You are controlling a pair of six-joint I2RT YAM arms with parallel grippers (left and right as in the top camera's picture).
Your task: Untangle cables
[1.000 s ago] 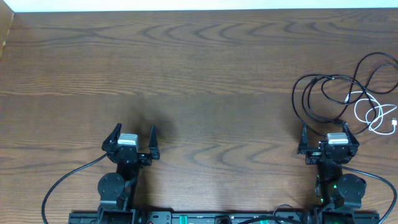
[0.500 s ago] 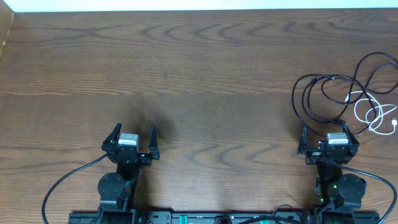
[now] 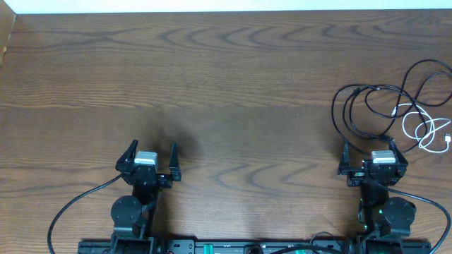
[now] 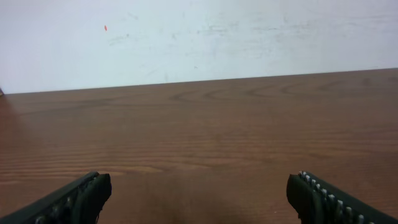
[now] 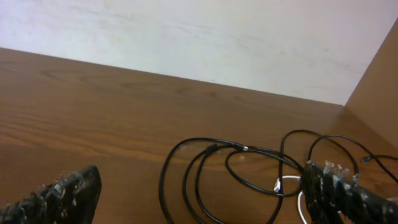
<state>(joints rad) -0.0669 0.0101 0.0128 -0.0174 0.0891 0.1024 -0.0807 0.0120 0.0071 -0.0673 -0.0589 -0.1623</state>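
At the near left of the bench (image 3: 226, 85), the left claw (image 3: 152, 147) is held well above the dark wood with its jaws spread wide and nothing between them. In the left wrist view, the same claw (image 4: 199, 186) shows only its two ridged fingertips (image 4: 84, 194) at the bottom corners. Bare bench (image 4: 199, 124) runs from them to a white wall (image 4: 199, 37) at the far side. A thick black lead (image 3: 70, 204) curves from the left claw's wrist toward the near edge.

The middle of the bench carries nothing but wood grain.

At the near right, the right claw (image 3: 369, 146) is also spread wide and holds nothing. Just beyond it lie the cables, all gathered at the right side of the bench. The black cables (image 3: 369, 89) make several overlapping loops, and the nearest loop comes close to the right claw's fingertips; whether it touches them cannot be told from above. Further right, a black strand arcs out toward the far right edge. The white cable (image 3: 424, 130) is coiled in small loops at the right of the heap, crossing the black strands.

From the right wrist, the right claw (image 5: 202, 180) frames the black cables (image 5: 211, 148) lying flat on the bench (image 5: 93, 112). The white cable (image 5: 287, 182) peeks out beside the right fingertip (image 5: 336, 190). A wooden side board (image 5: 373, 93) rises at the far right.
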